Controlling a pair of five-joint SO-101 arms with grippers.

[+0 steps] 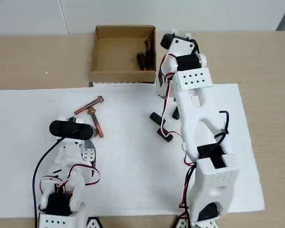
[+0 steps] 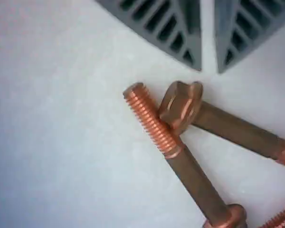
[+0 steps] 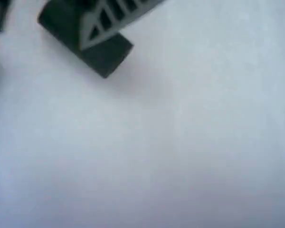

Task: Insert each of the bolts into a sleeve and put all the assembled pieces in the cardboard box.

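Observation:
Two copper bolts [image 1: 89, 105] [image 1: 97, 124] lie crossed on the white paper [image 1: 123, 180]. In the left wrist view the threaded bolt [image 2: 180, 156] runs under the hex head of the other bolt [image 2: 180, 105]. My left gripper [image 2: 209, 69] hovers just above them, shut, with only a thin slit between its grey fingers [image 2: 175, 33] and nothing held. Three black sleeves [image 1: 156, 117] [image 1: 166, 136] lie beside the right arm. My right gripper [image 3: 104, 26] is low over the paper, right at a black sleeve [image 3: 97, 52]. The cardboard box [image 1: 100, 52] holds assembled pieces [image 1: 142, 58].
The right arm [image 1: 194, 95] stretches from the near edge up to the box's right corner and covers much of the paper's right side. The left arm [image 1: 69, 156] stands at the near left. A third bolt's thread [image 2: 281, 217] shows near the crossed pair.

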